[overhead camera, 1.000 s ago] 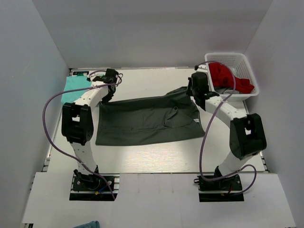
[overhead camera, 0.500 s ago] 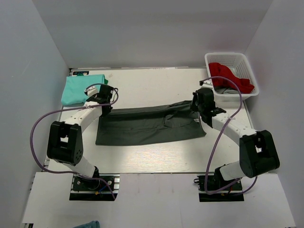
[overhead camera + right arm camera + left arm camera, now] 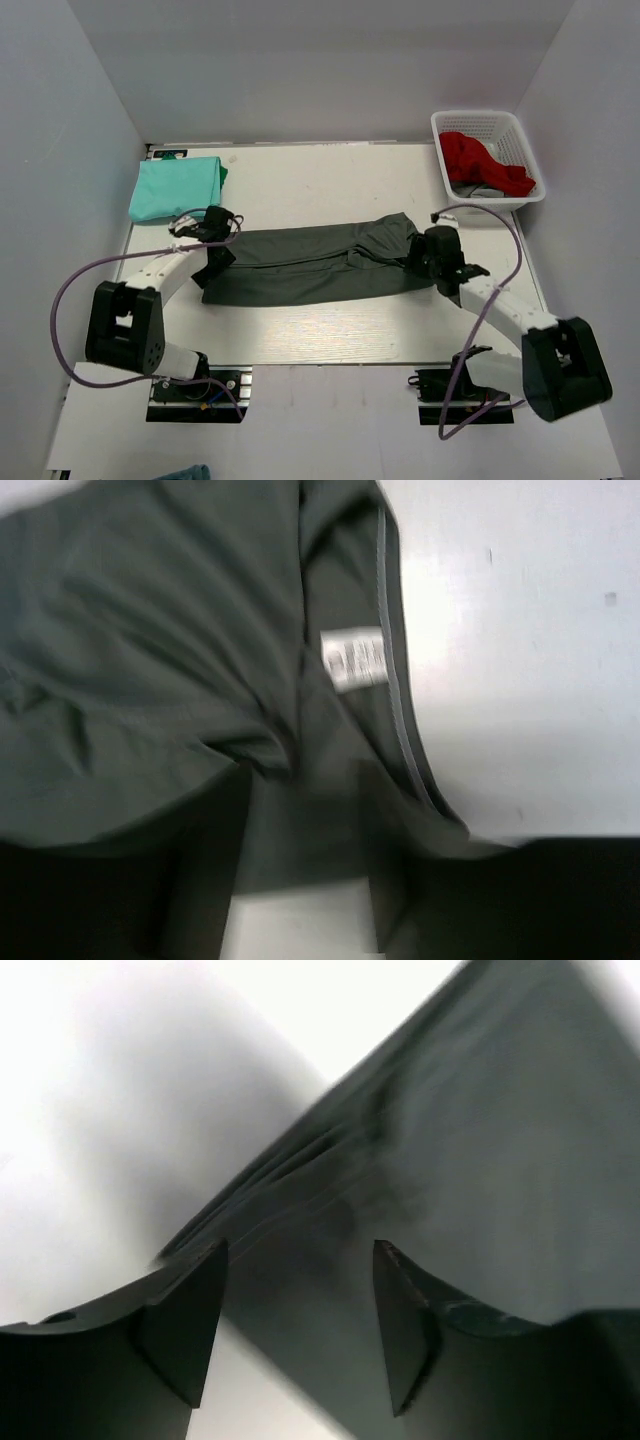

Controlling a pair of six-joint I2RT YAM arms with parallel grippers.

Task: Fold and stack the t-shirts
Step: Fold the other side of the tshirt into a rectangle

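Observation:
The dark charcoal t-shirt (image 3: 310,265) lies in the middle of the table, folded into a long strip running left to right. My left gripper (image 3: 213,262) stands over its left end and my right gripper (image 3: 418,258) over its right end. In the left wrist view the gripper (image 3: 300,1250) is open, with the grey cloth (image 3: 480,1140) lying flat below the spread fingers. The right wrist view is blurred. There the gripper (image 3: 300,780) is open over the shirt's hem, close to a white label (image 3: 355,660). The mint-green t-shirt (image 3: 175,188) sits folded at the back left.
A white basket (image 3: 480,116) at the back right holds a red cloth (image 3: 475,160). Grey walls close in the table on the left, back and right. A scrap of teal cloth (image 3: 185,472) shows at the bottom edge, below the left arm's base.
Both arms drew back toward the near edge, carrying the dark shirt's far edge over itself into a narrower strip. Both grippers then opened and let the cloth go.

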